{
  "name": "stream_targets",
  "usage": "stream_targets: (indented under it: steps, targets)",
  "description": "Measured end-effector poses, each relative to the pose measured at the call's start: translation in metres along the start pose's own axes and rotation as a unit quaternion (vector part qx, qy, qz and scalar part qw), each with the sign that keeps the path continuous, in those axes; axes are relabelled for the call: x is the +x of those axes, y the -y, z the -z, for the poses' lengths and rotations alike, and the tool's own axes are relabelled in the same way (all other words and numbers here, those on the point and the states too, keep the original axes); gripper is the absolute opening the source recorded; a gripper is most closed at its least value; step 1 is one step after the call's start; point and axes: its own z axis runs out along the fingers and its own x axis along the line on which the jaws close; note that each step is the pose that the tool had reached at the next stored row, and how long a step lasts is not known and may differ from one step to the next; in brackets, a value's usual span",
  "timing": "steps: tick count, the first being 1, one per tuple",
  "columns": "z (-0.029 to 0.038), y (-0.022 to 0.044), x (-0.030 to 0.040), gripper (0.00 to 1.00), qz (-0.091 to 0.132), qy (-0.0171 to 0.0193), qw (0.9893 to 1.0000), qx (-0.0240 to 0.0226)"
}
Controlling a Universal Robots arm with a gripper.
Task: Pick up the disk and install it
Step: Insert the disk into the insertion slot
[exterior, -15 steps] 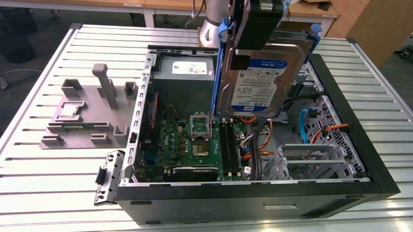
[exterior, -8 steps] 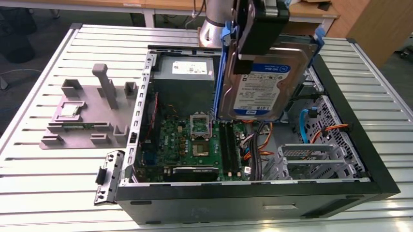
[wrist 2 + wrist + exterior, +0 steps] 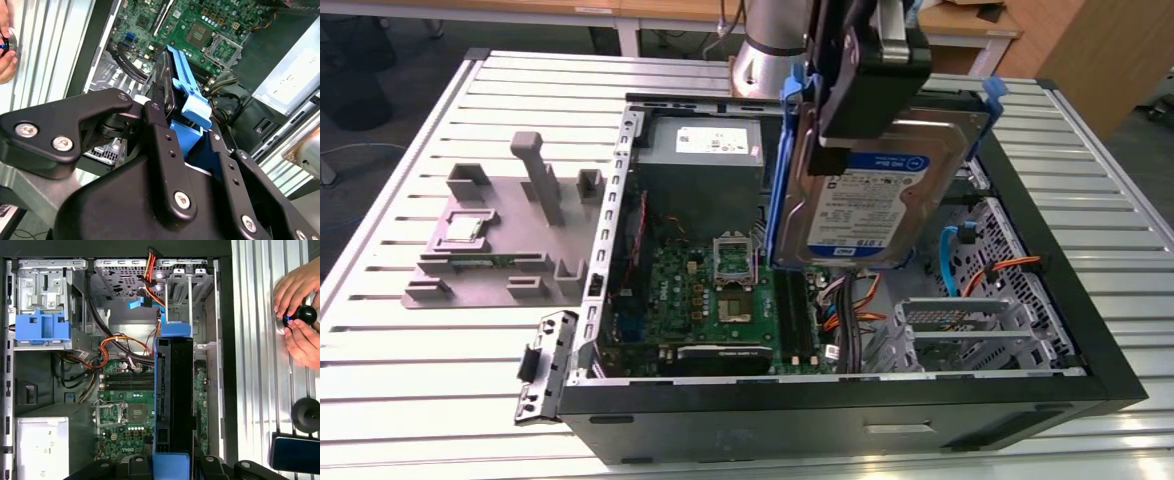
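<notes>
The disk (image 3: 874, 200), a silver drive with a white-and-blue label in a blue carrier rail, hangs upright over the open computer case (image 3: 854, 400). My gripper (image 3: 854, 125) is shut on its upper edge. In the second wrist view the black fingers (image 3: 160, 135) clamp the disk (image 3: 165, 75) on both sides, with the blue rail tab (image 3: 192, 102) between them. In the first wrist view the disk (image 3: 172, 395) is seen edge-on above the motherboard (image 3: 125, 405), pointing toward the metal drive cage (image 3: 185, 280).
A grey fixture (image 3: 494, 240) with a small chip sits on the slatted table at the exterior view's left. Inside the case are a power supply (image 3: 700, 150), orange and blue cables (image 3: 150, 270) and a blue bracket (image 3: 40, 325). A person's hands (image 3: 300, 315) hold a black knob beside the case.
</notes>
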Motion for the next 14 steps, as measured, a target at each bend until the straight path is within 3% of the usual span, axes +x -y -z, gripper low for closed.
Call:
stream_targets:
  steps: [14]
  targets:
    - [-0.0035,-0.0142,-0.0035,0.37,0.0,0.0003,1.0,0.0]
